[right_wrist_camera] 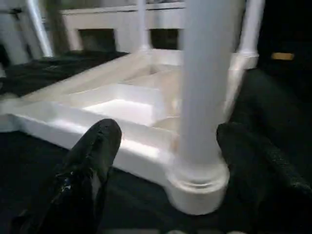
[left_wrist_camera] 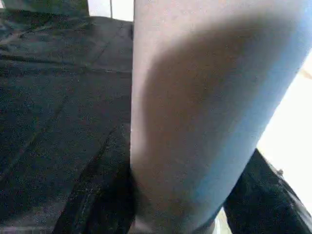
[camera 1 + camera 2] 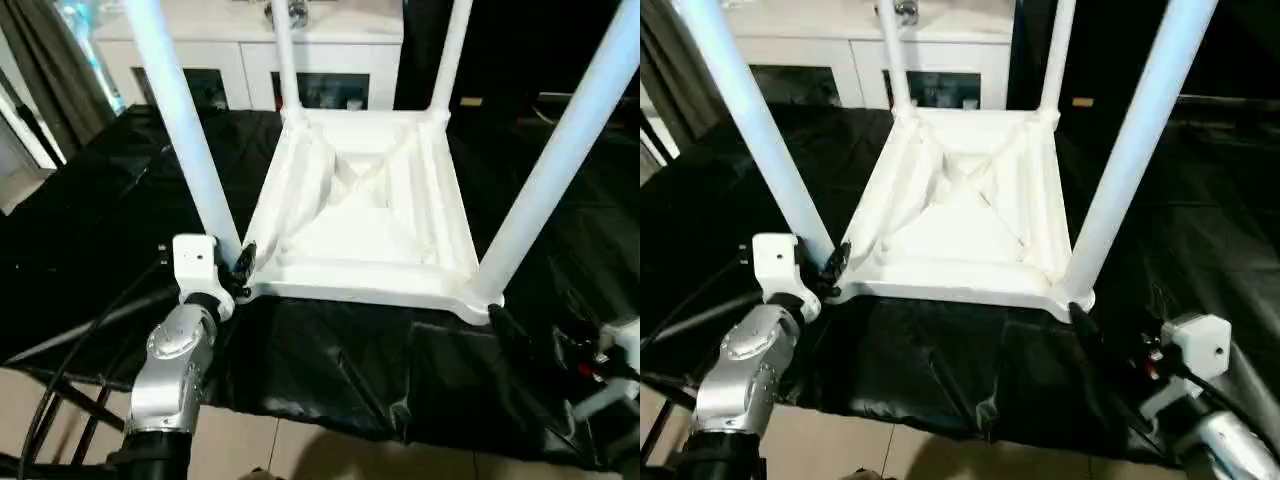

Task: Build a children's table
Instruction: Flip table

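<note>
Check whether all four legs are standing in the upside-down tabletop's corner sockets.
Yes: the tabletop lies ribbed side up on the black cloth with a white leg rising from each corner.

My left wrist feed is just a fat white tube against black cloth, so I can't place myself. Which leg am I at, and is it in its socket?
Observer: The near-left leg. Your left pincer is at its base, and the leg stands upright in its corner socket of the upside-down tabletop.
Operator: And the other three?
Observer: The near-right leg, far-left leg and far-right leg all stand in their corners too.
Operator: Where's my right pincer?
Observer: The right pincer is low at the near-right leg's base, open, with one of its fingers on each side of the leg.
</note>
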